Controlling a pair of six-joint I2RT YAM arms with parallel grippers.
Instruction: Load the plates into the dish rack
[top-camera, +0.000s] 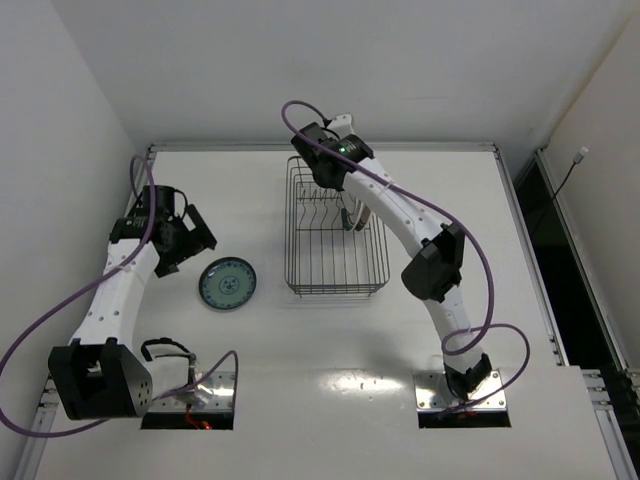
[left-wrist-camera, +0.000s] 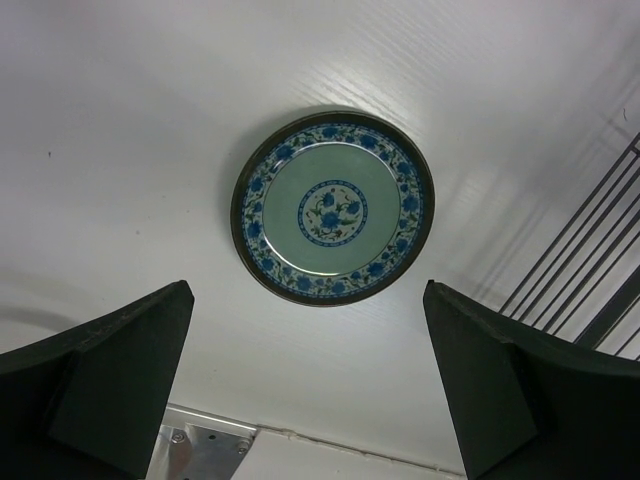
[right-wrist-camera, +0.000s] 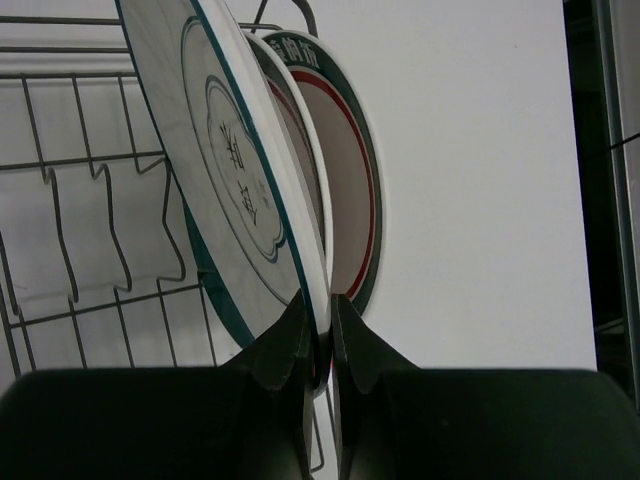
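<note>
The dark wire dish rack stands at the table's middle. Plates stand on edge inside it. Nearest in the right wrist view is a white plate with thin dark rings, and behind it are white plates with green-and-red rim bands. My right gripper is shut on the ringed plate's upper rim, reaching into the rack from the far side. A small teal patterned plate lies flat on the table left of the rack. Just left of and above it hangs my left gripper, wide open and holding nothing, with the teal plate ahead of its fingers.
The rack's wires run along the right edge of the left wrist view. A metal base plate sits below the left gripper. Purple cables loop along both arms. White walls close in the table's left and back sides.
</note>
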